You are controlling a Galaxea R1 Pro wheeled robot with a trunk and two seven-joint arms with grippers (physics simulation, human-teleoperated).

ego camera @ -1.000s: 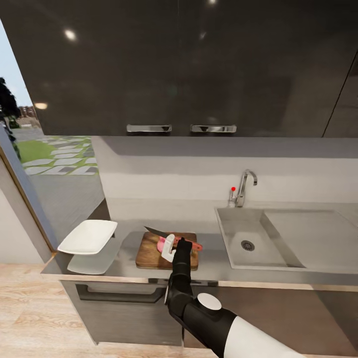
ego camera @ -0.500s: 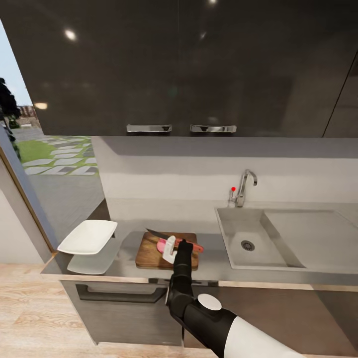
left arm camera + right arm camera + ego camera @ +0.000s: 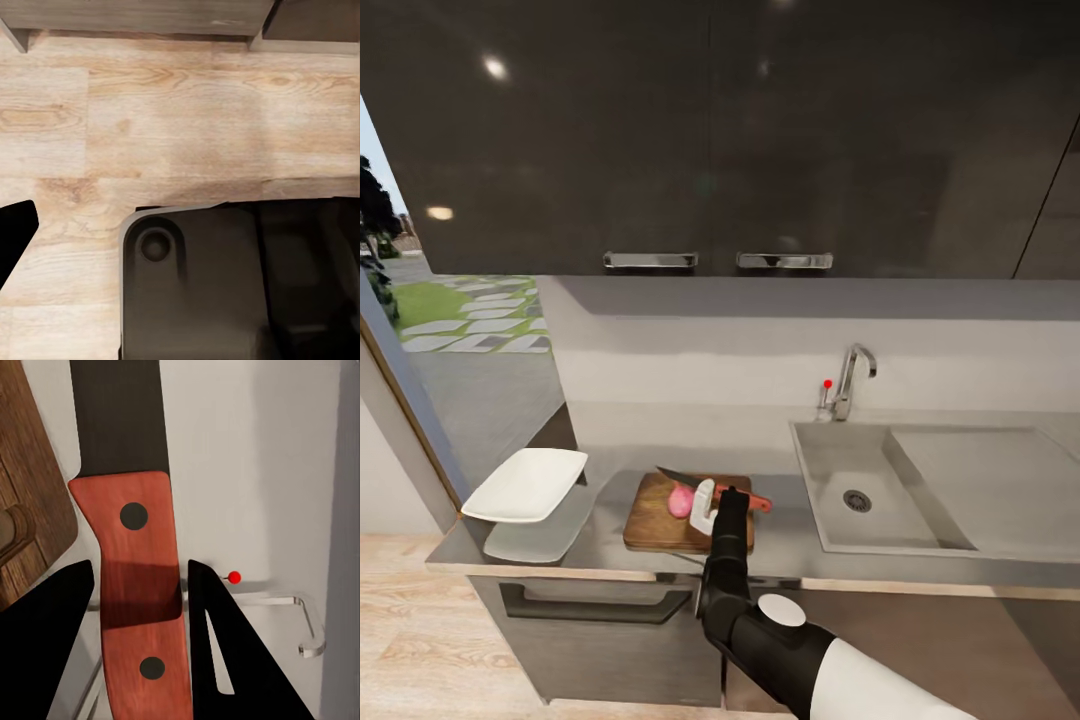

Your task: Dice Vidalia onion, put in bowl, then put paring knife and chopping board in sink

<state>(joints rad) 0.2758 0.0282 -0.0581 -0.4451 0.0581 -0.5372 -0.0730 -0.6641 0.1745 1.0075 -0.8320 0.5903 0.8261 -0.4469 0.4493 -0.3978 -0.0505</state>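
The brown chopping board (image 3: pixel 652 512) lies on the grey countertop (image 3: pixel 600 545), left of the sink (image 3: pixel 830 470). The pinkish Vidalia onion (image 3: pixel 680 500) rests whole on the board. My right gripper (image 3: pixel 706 508) (image 3: pixel 139 574) is shut on the red handle of the paring knife (image 3: pixel 141 585), just right of the onion. Its dark blade (image 3: pixel 678 478) runs back and left, above and behind the onion. The white bowl (image 3: pixel 525 484) sits at the countertop's left end. In the left wrist view one black finger (image 3: pixel 13 236) of my left gripper hangs over the floor, holding nothing.
The chrome tap (image 3: pixel 850 380) with its red knob (image 3: pixel 827 382) stands behind the sink; a drainboard (image 3: pixel 980 475) lies right of the basin. Dark wall cabinets (image 3: pixel 720 130) hang overhead. Wooden floor (image 3: pixel 180 112) and my dark base (image 3: pixel 225 285) lie below the left arm.
The whole head view has shifted a little, so the camera moved. The knife blade has dipped slightly toward the board, and more of the onion shows left of my right gripper.
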